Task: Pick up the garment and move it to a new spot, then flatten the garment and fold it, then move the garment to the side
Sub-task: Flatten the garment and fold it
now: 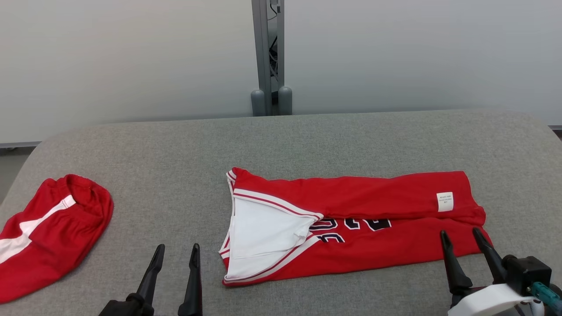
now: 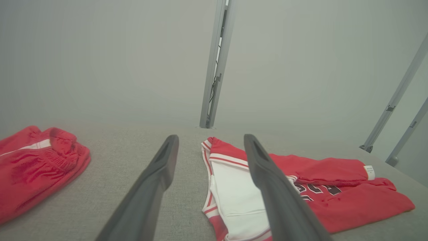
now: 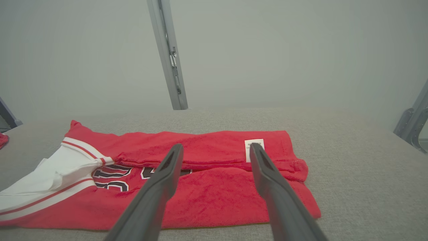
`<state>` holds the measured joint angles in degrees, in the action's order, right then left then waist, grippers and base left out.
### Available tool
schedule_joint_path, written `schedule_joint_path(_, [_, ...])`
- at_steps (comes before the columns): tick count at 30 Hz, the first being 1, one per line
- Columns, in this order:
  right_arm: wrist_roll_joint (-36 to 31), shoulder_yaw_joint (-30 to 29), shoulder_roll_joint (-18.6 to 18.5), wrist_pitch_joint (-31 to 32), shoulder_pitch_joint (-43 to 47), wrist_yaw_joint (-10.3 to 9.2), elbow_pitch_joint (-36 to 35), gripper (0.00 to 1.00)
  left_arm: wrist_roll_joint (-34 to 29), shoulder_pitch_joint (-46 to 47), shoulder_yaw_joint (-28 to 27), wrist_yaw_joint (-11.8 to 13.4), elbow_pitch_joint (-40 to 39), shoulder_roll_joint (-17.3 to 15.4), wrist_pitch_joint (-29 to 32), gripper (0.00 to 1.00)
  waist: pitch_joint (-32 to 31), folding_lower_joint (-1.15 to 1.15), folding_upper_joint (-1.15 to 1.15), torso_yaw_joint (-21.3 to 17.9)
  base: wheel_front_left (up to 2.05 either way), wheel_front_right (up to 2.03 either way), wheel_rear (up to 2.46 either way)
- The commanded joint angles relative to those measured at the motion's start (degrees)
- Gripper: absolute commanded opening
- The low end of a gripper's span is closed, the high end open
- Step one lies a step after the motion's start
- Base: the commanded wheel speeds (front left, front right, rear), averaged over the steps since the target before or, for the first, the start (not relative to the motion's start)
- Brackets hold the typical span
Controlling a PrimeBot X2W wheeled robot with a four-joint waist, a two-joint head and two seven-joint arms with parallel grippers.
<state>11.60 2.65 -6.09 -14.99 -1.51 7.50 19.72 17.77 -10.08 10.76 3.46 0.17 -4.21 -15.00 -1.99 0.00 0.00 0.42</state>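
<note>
A red jersey [image 1: 373, 219] with white trim, dark lettering and a white tag lies on the grey table [image 1: 307, 136], its long sides folded in towards the middle so the white inner lining shows at its left end. The jersey [image 2: 334, 187] also appears in the left wrist view, and the jersey [image 3: 207, 190] lies right in front of the right fingers. My left gripper [image 1: 178, 254] is open, just left of the jersey's collar end, holding nothing. My right gripper [image 1: 461, 237] is open over the jersey's near right corner, empty.
A second red garment [image 1: 48, 228] with a white stripe lies bunched at the table's left edge. A grey post [image 1: 268, 57] stands behind the table against a pale wall. Bare table surface stretches behind the jersey and to its right.
</note>
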Motion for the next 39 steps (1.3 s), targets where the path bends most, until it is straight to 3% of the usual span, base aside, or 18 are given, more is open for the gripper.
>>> schedule_joint_path(1, [0.5, -0.9, 0.1, -0.3, -1.7, -0.02, 2.1, 1.00, -0.4, 0.9, -0.1, -0.6, 0.2, 0.1, -0.2, 1.00, 0.6, 0.00, 0.00, -0.1, 0.00, 0.00, 0.00])
schedule_joint_path(15, [-1.8, -15.8, 0.4, 3.7, -20.8, -0.02, 27.6, 1.00, -2.2, 5.6, 1.6, -3.4, 1.3, 0.2, -0.2, 1.00, 7.7, 0.00, 0.00, 1.4, 0.00, 0.00, 0.00])
schedule_joint_path(24, [-8.1, -25.2, -0.6, 4.3, -28.4, -0.02, 39.1, 1.00, -2.8, 8.3, 2.1, -4.3, 1.9, 0.2, -0.2, 1.00, 12.0, 0.00, 0.00, 2.5, 0.00, 0.00, 0.00])
schedule_joint_path(32, [-12.3, -30.0, -0.7, 5.1, -31.5, -0.03, 46.9, 1.00, -3.3, 9.7, 2.4, -4.9, 2.7, 0.1, -0.2, 1.00, 13.2, 0.00, 0.00, 3.0, 0.00, 0.00, 0.00])
schedule_joint_path(33, [-12.9, -30.4, -0.6, 5.5, -31.6, -0.03, 47.7, 0.87, -3.4, 9.7, 2.5, -5.0, 2.8, 0.1, -0.2, 1.00, 13.1, 0.00, 0.00, 3.1, 0.00, 0.00, 0.00])
schedule_joint_path(34, [-13.4, -30.8, -0.5, 5.8, -31.7, -0.03, 48.4, 0.48, -3.3, 9.7, 2.5, -5.1, 2.9, 0.1, -0.2, 1.00, 12.9, 0.00, 0.00, 3.2, 0.00, 0.00, 0.00])
schedule_joint_path(35, [-13.7, -31.0, -0.3, 6.0, -31.7, -0.03, 49.1, 0.37, -3.2, 9.7, 2.5, -5.2, 3.0, 0.1, -0.2, 1.00, 12.7, 0.00, 0.00, 3.2, 0.00, 0.00, 0.00])
schedule_joint_path(36, [-14.1, -31.3, -0.3, 6.0, -31.7, -0.03, 49.6, 0.00, -3.2, 9.5, 2.5, -5.3, 3.1, 0.1, -0.2, 1.00, 12.4, 0.00, 0.00, 3.4, 0.00, 0.00, 0.00])
schedule_joint_path(39, [-14.7, -32.2, -0.8, 4.7, -31.6, -0.08, 50.0, 0.00, -3.2, 8.8, 2.6, -5.4, 3.4, 0.2, -0.2, 1.00, 11.5, 0.00, 0.00, 3.5, 0.00, 0.00, 0.00])
